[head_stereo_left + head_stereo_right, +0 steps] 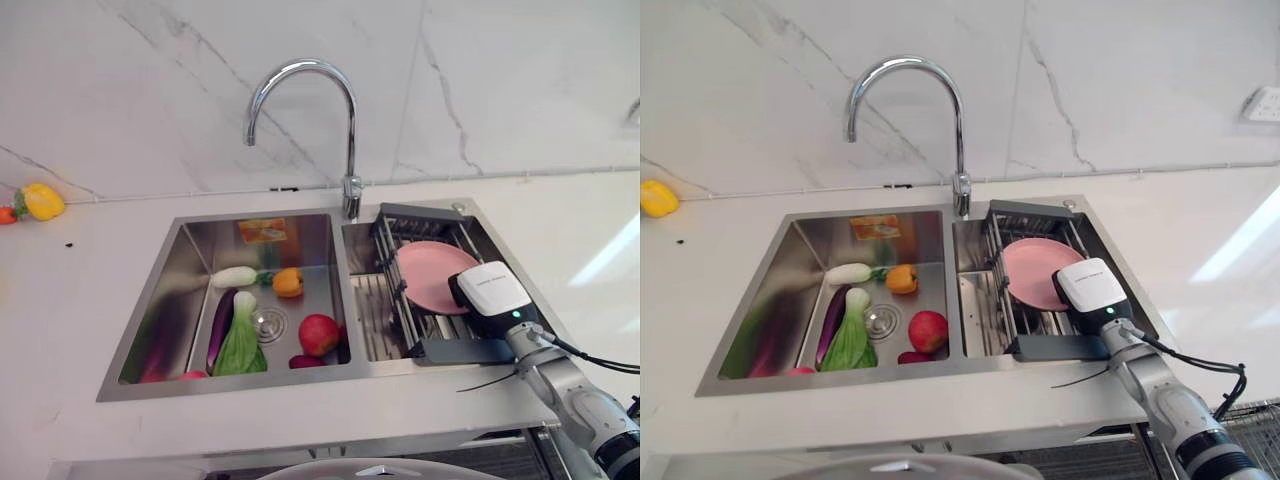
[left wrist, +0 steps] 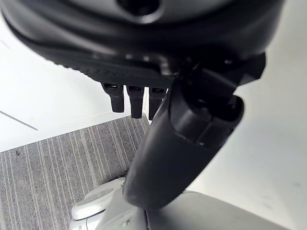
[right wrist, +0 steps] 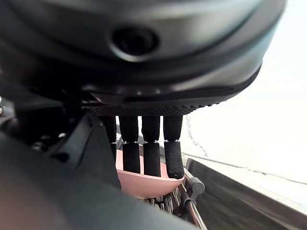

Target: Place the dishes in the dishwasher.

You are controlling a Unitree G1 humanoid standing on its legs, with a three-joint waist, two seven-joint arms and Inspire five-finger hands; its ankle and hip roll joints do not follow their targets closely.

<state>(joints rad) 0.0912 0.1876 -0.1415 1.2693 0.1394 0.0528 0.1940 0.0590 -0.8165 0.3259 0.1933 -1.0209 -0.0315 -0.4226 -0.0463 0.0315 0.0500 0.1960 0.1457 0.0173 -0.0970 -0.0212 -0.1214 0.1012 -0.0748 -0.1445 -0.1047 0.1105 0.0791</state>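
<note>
While the pink plate [image 1: 432, 276] sits in the rack [image 1: 440, 350] over the sink [image 1: 150, 330], nothing is loaded | my right hand [image 3: 151, 153] grips its rim, fingers closed | left hand [image 2: 132, 100] idle, fingers relaxed | lifting and loading remain.

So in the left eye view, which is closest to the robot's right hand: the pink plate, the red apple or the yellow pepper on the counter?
1. Pink plate, in the rack under the right hand.
2. Red apple, left basin.
3. Yellow pepper, counter's far left.
</note>
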